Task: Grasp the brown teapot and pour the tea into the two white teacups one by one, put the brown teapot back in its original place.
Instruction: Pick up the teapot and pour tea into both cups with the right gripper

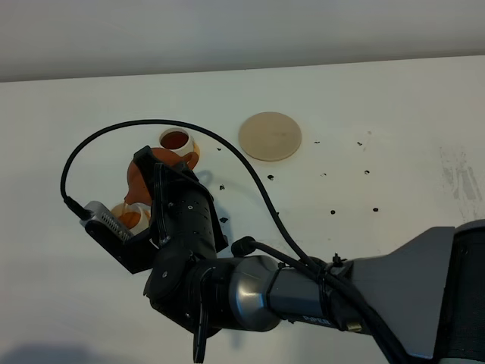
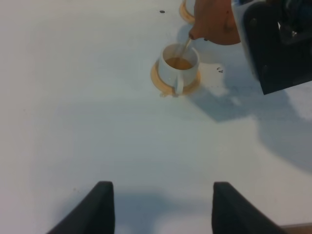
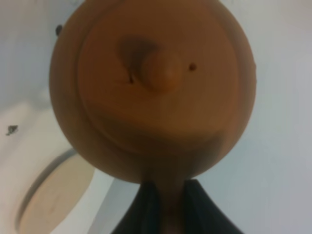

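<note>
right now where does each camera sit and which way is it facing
High view: mounted above, looking down on the table; the right arm reaches across, tilting the teapot over the nearer cup.
Left wrist: on the left arm, looking across the table at that cup; the open left claw shows, holding nothing.
Right wrist: on the right arm, facing the teapot's lid; the right claw is shut on its handle.
Shared: high and left wrist both show the teapot pouring; high and right wrist both show the beige coaster.
</note>
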Motion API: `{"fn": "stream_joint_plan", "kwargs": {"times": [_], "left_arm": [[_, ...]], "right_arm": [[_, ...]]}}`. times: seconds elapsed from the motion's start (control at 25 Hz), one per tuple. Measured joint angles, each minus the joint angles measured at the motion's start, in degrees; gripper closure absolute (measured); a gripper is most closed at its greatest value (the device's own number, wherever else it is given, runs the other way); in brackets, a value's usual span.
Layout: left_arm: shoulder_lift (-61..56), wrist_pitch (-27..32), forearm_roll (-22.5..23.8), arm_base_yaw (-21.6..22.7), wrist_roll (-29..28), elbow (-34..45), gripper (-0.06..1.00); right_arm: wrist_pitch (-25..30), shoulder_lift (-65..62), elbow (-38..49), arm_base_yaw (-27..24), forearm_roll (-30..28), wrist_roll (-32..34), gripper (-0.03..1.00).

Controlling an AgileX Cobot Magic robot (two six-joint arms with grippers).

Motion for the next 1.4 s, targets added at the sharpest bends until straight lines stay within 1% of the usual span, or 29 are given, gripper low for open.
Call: {"fn": "stream_joint_plan", "kwargs": {"times": [0.32,0.68,1.4], "left_arm": [[0.00,0.00,0.00,0.00,0.00,0.00,0.51],[0.00,0.00,0.00,0.00,0.00,0.00,0.51],[0.00,0.00,0.00,0.00,0.00,0.00,0.51]], "right_arm": [[1.33,0.00,0.00,0.00,-0.99,-0.78,0.86],[1.84,0.00,0.00,-0.07,-1.29,-0.78,0.86],[2.68,0.00,0.00,-0.07,-1.70,-3.32,0.86]]}}
